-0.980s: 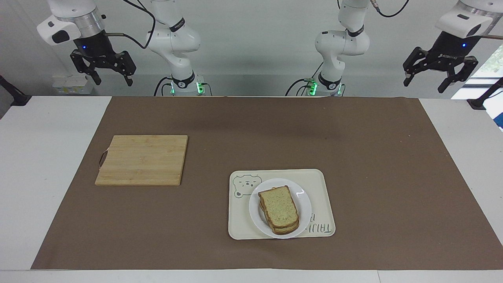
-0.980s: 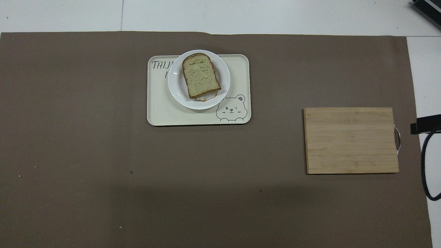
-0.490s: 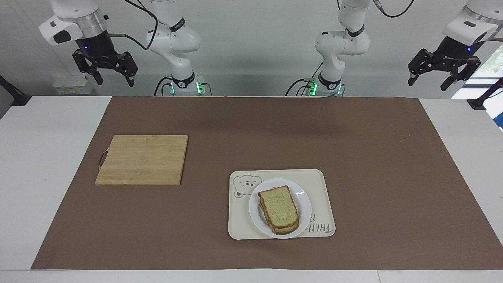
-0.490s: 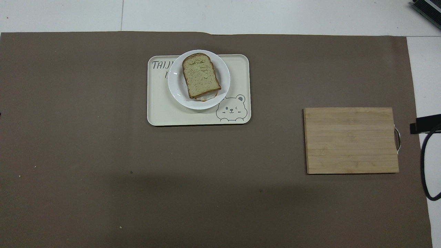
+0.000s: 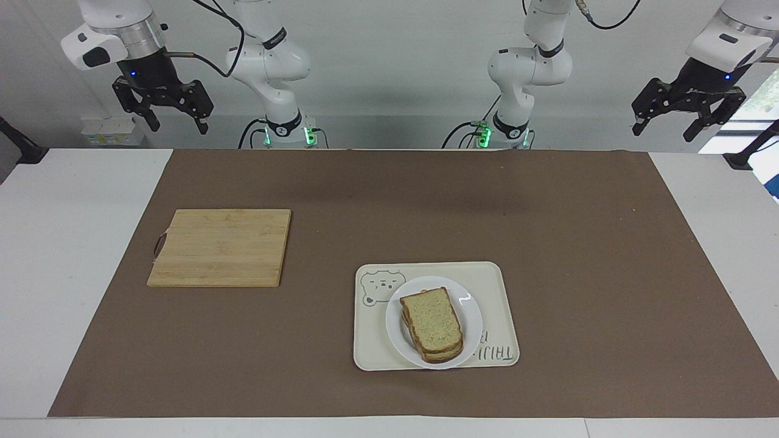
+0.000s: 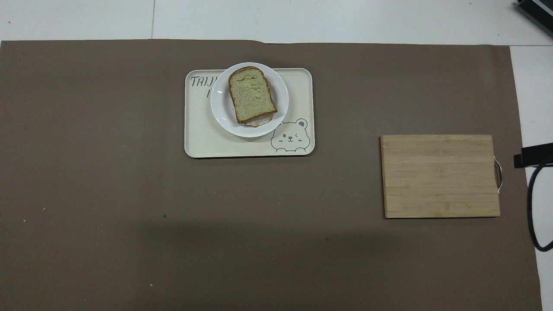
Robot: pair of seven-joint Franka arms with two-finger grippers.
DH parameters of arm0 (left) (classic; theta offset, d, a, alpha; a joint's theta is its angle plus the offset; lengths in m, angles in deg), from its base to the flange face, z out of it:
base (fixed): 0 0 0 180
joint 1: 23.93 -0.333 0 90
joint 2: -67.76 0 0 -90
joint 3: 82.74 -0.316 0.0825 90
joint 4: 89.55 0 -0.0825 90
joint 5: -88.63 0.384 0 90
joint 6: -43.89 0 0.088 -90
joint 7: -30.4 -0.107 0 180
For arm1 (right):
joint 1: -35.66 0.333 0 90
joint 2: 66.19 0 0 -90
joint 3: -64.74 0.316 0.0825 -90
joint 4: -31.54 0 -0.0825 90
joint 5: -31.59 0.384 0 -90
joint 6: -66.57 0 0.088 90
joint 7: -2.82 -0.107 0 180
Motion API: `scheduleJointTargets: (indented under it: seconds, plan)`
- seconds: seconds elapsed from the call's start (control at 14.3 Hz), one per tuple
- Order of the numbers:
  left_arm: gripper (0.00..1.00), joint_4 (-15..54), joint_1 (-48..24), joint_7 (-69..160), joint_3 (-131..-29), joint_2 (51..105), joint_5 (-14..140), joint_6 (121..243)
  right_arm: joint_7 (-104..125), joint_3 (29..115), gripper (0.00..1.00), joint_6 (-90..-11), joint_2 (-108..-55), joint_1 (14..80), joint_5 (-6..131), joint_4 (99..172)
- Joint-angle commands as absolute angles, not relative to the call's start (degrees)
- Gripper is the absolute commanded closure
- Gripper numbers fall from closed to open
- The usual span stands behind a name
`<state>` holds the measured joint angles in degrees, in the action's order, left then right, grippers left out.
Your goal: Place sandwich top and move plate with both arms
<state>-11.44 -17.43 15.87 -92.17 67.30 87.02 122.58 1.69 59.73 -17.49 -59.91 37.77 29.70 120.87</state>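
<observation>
Visibly, tray (image 6: 203,142) reads "TAIJI"; plate (image 6: 222,116) covers the rest.

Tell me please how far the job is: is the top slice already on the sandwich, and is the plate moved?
Done, it seems: the sandwich top lies on the stack on the plate, and the plate sits on the bear tray. The cutting board lies bare. In hand: nothing; the left gripper and right gripper hang open and empty, high at their own ends of the table. Left: apparently nothing.
</observation>
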Motion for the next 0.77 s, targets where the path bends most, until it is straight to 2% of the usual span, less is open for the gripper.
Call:
scheduleJointTargets:
  seconds: [0.0, 0.7]
  plan:
    - [0.00, -5.8, -16.5, 17.0, -92.1, 63.2, 88.3, 122.9, 0.7, 59.9, 0.00, -18.1, -59.3, 37.8, 29.6, 121.8]
    - [0.00, -4.7, -16.4, 17.0, -91.8, 62.4, 89.9, 123.2, 0.8, 59.8, 0.00, -18.1, -59.3, 37.8, 29.7, 121.7]
